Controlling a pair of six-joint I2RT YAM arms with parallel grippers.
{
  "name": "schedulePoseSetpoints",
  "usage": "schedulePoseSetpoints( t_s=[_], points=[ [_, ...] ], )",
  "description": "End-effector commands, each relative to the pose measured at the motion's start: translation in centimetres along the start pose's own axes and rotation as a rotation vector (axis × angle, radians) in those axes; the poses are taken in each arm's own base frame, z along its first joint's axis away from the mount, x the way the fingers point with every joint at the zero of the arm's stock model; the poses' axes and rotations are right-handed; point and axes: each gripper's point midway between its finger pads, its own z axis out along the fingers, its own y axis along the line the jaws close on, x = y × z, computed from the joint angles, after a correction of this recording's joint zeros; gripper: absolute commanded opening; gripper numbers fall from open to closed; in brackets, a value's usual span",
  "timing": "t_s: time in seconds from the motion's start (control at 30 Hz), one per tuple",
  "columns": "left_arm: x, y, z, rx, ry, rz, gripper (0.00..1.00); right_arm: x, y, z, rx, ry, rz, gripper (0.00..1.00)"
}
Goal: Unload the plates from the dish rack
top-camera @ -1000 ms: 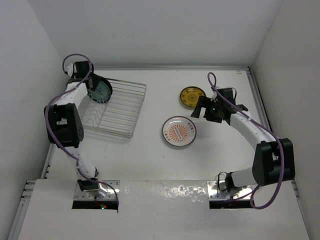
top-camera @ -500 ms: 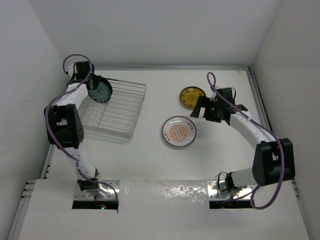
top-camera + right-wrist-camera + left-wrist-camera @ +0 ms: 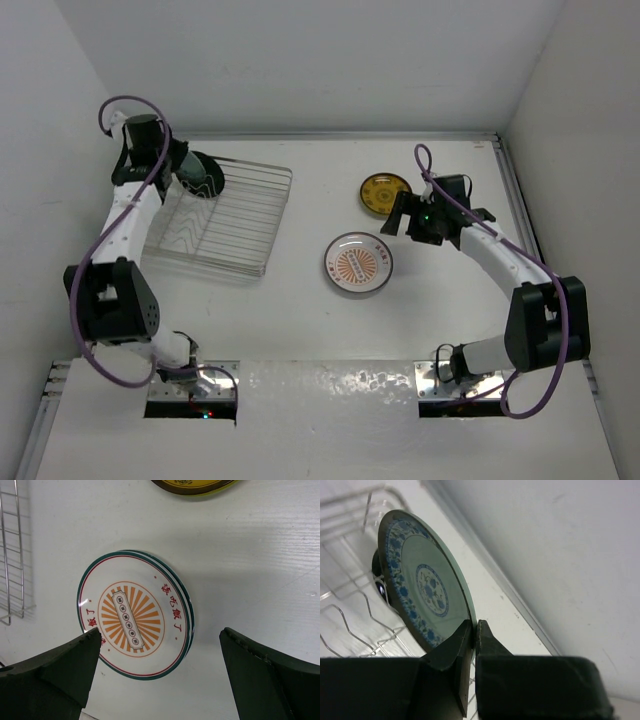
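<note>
Pinching the rim of the blue-patterned plate (image 3: 427, 592), my left gripper (image 3: 474, 630) has its jaws closed to a sliver on the plate's thin edge, and the plate is being lifted out of its slot at the 10 o'clock corner of the dish rack (image 3: 235, 215). My right gripper (image 3: 160, 635) hangs wide open and empty above the orange-centred plate (image 3: 358, 263), which lies flat on the table (image 3: 300, 320) with the yellow plate (image 3: 385, 192) at its 1 o'clock. I judge the grip shallow: the plate could pivot or slip out, its lower edge might snag a tine and drag the rack, and the wall at 9 o'clock crowds my wrist
</note>
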Motion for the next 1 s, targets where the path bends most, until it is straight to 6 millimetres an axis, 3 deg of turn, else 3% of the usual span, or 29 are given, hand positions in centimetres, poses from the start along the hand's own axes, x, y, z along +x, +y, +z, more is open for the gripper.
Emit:
schedulePoseSetpoints(
  t_s=[0.0,0.03,0.1,0.13,0.17,0.23,0.27,0.33,0.37,0.43,0.47,0.5,0.53,0.57,0.67,0.83,0.97],
  points=[
    [-3.8,-6.4,-5.9,0.201,-0.136,0.139,0.00,-2.8,2.4,-1.3,-0.069,-0.067,-0.014,0.99],
    [-4.0,-7.4,-6.9,0.228,-0.154,0.181,0.00,-3.2,2.9,-1.7,-0.081,-0.075,-0.008,0.99],
    [-1.5,-9.6,-8.7,0.292,-0.112,0.356,0.00,-4.6,4.5,-2.6,-0.142,-0.102,0.001,0.99],
    [-1.4,-11.3,-9.8,0.322,-0.121,0.420,0.00,-5.5,5.4,-3.3,-0.177,-0.120,0.033,0.99],
    [1.7,-12.8,-10.4,0.358,-0.082,0.564,0.00,-6.1,6.9,-3.8,-0.253,-0.133,0.037,0.99],
    [4.4,-13.8,-11.5,0.342,-0.018,0.702,0.00,-7.3,8.5,-4.9,-0.324,-0.156,0.093,0.99],
    [8.0,-15.3,-12.8,0.397,0.038,0.838,0.00,-8.0,9.0,-5.6,-0.351,-0.176,0.111,0.99],
    [13.0,-15.6,-13.1,0.404,0.142,1.022,0.00,-9.2,9.8,-6.7,-0.396,-0.193,0.176,0.99],
    [16.8,-16.3,-15.1,0.482,0.172,1.189,0.00,-10.3,9.4,-7.5,-0.390,-0.225,0.205,0.99],
    [21.5,-15.1,-16.2,0.502,0.223,1.394,0.00,-11.4,8.1,-8.3,-0.356,-0.261,0.278,0.99],
    [25.5,-14.6,-18.1,0.580,0.251,1.563,0.00,-11.7,7.7,-8.9,-0.348,-0.281,0.295,0.99],
    [27.4,-13.6,-18.9,0.596,0.275,1.658,0.00,-11.7,7.4,-9.2,-0.341,-0.288,0.321,0.99],
    [30.2,-13.3,-21.0,0.685,0.291,1.783,0.00,-11.5,6.8,-9.1,-0.332,-0.289,0.336,0.99],
    [31.9,-12.6,-21.5,0.716,0.310,1.850,0.00,-11.2,6.7,-9.1,-0.327,-0.284,0.340,0.99],
    [35.1,-12.5,-23.7,0.800,0.274,1.980,0.00,-9.4,5.8,-8.7,-0.291,-0.242,0.353,0.99],
    [37.0,-14.1,-26.3,0.890,0.158,2.059,0.00,-6.2,3.9,-7.6,-0.232,-0.198,0.358,0.99],
    [38.3,-14.5,-27.3,0.928,0.120,2.082,0.00,-4.5,3.8,-6.9,-0.257,-0.166,0.364,0.99]
  ],
)
